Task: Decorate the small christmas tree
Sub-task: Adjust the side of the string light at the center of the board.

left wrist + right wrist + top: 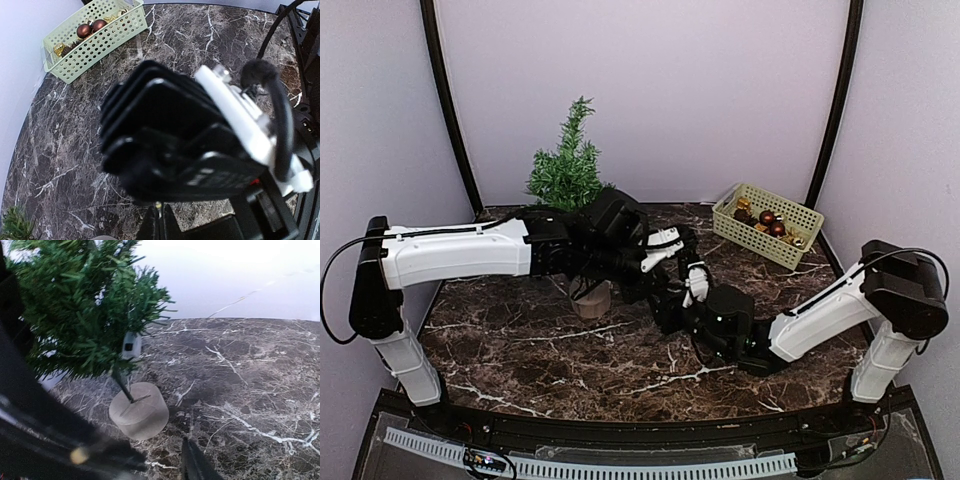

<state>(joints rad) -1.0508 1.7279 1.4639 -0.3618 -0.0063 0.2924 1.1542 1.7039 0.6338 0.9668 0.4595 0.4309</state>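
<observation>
Only right wrist shows the tree (80, 305) trunk (122, 387).

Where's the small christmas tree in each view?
Top external: tree at the back, left of centre.
Left wrist: some side branches and the edge of the stump base, bottom-left corner.
Right wrist: tree fills the upper left, stump base below it.
Shared landmark: dark marble table.

We are counting one small christmas tree (567, 175), one basket (750, 240) at one o'clock, two red-brown baubles (767, 217) inside.
</observation>
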